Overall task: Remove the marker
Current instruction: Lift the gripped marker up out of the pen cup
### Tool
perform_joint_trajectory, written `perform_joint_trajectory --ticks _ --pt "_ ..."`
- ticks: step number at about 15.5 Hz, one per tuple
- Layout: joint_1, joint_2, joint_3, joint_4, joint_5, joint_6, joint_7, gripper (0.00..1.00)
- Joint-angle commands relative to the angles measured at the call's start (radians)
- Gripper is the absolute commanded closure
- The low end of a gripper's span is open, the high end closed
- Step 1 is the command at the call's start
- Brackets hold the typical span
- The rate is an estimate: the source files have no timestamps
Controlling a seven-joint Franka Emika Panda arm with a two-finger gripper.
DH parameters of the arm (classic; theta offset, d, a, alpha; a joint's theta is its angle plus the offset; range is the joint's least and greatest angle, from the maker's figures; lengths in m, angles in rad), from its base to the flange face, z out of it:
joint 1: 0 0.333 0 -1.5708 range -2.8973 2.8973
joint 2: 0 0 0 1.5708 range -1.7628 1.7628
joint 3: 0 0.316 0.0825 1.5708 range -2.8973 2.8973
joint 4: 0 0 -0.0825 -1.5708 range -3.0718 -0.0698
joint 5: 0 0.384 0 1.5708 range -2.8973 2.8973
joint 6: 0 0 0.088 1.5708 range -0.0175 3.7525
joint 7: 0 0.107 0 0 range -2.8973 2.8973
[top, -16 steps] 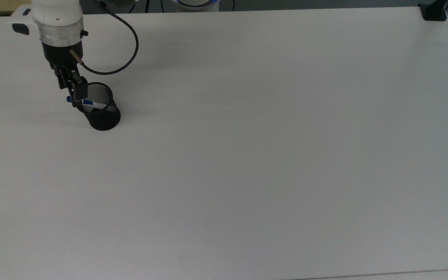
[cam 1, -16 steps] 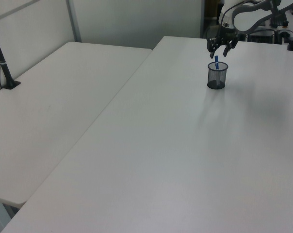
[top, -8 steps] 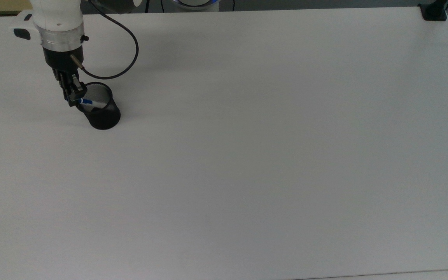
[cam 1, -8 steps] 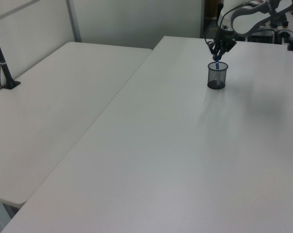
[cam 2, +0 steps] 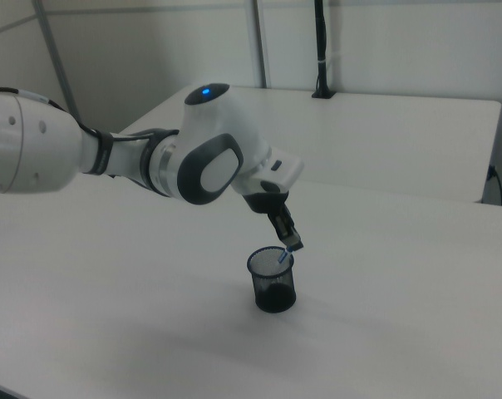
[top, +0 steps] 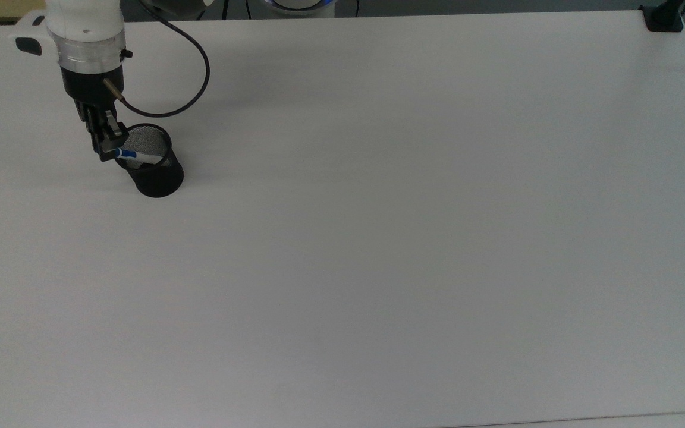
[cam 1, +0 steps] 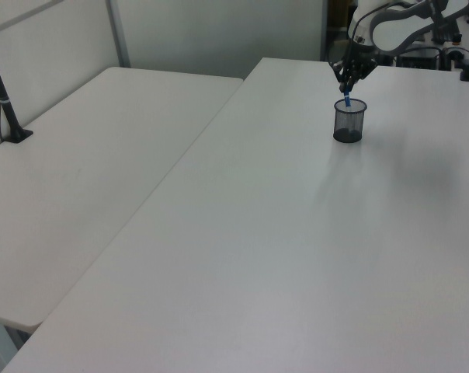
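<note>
1. The black mesh cup (top: 153, 161) stood in the upper left of the top view, on the wide white table (top: 378, 238); in the left view it sat near the upper right (cam 1: 349, 120), and in the right view just below the middle of the frame (cam 2: 273, 281).
2. The marker (top: 138, 156) leaned out of the cup, its blue top end raised above the rim and its white barrel slanting down inside; in the left view it showed as a short blue stub (cam 1: 347, 101) over the cup's rim.
3. The gripper (top: 110, 153) was pinched narrow onto the marker's top end, right at the cup's rim on the top view's left side; the right view showed the same grip (cam 2: 291, 246) just above the cup.
4. A black cable (top: 191, 77) looped from the wrist across the table behind the cup.
5. A second white table (cam 1: 95, 155) stood beside the first in the left view's left half.
</note>
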Motion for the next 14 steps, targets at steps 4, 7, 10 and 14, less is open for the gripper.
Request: perform_joint_trajectory --ticks 4,7,10,14 --pt "0.011 -0.126 0.008 0.086 0.002 -0.125 0.0 0.98" --pt "0.017 -0.158 0.02 0.141 0.014 -0.183 -0.003 0.98" --pt "0.019 -0.164 0.091 0.185 0.033 -0.277 -0.113 0.98" --pt "0.021 -0.144 0.204 0.193 0.034 -0.459 -0.394 0.98"
